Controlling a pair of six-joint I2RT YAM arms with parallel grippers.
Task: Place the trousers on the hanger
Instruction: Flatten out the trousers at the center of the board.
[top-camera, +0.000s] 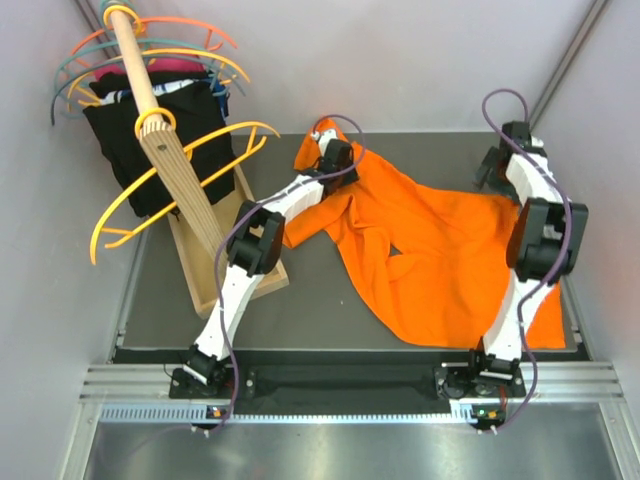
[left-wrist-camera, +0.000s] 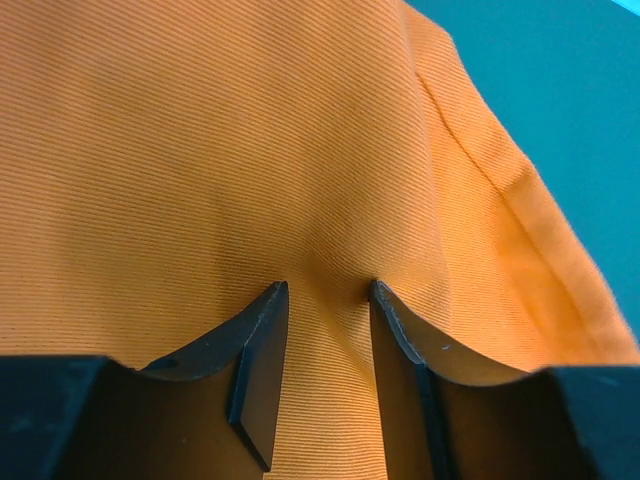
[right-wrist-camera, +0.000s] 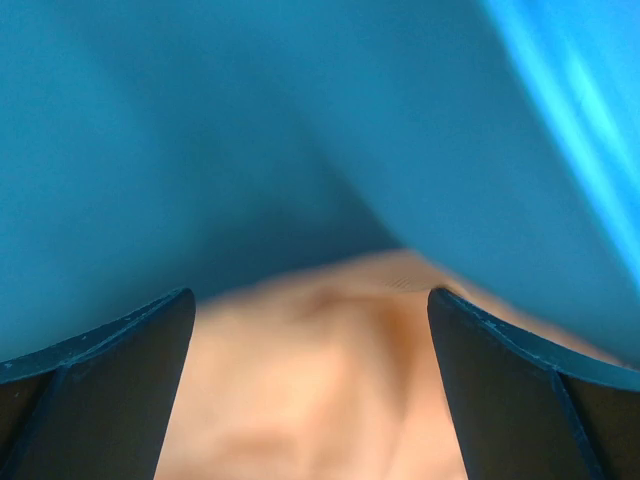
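The bright orange trousers lie spread over the middle and right of the table, and their cloth fills the left wrist view. My left gripper presses down on their far left corner. Its jaws stand partly closed, both tips dug into the cloth with a ridge of it rising between them, not squeezed tight. At the far right edge of the trousers my right gripper is wide open, with blurred orange cloth below it. The amber-yellow hanger hangs on the wooden rack at the left.
A slanted wooden rack stands at the table's left on a wooden base. Black garments and coral and teal hangers hang on its far end. Grey walls close in on both sides.
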